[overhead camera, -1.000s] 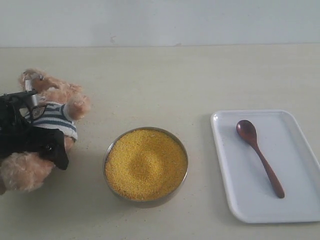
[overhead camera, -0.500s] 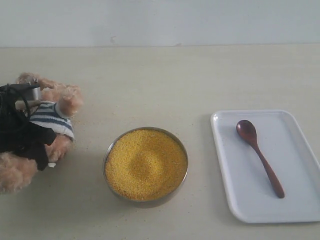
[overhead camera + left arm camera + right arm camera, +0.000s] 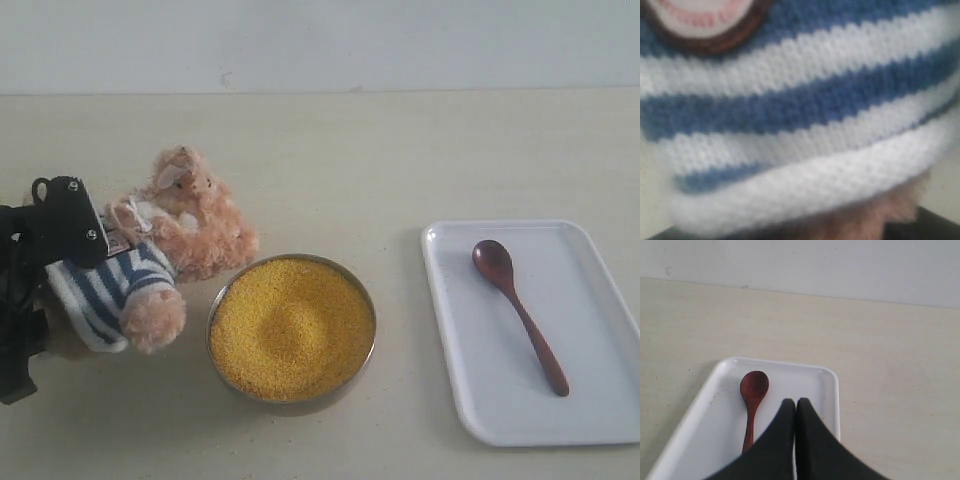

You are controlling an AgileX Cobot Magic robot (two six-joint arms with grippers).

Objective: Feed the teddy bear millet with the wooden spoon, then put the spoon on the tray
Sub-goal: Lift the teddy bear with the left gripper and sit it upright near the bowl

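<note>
Beige tabletop [image 3: 330, 150] under pale wall [image 3: 320, 40]. Exterior: bear [image 3: 190, 225] tilted at 9 o'clock from millet [image 3: 290, 328], seemingly clamped by left gripper [image 3: 65, 215] reaching in from 9 o'clock; at risk of slumping into millet through slipping fabric. Spoon [image 3: 520, 310] lying on tray [image 3: 460, 380] at 3 o'clock, untouched. Left wrist: striped shirt [image 3: 800, 100] filling frame, jaws hidden. Right wrist: right gripper [image 3: 795, 402] pressed together, held back short of tray, pointing toward spoon.

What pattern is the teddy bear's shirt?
Blue and white stripes on the light-brown plush bear's shirt; clearest in left wrist view.
</note>
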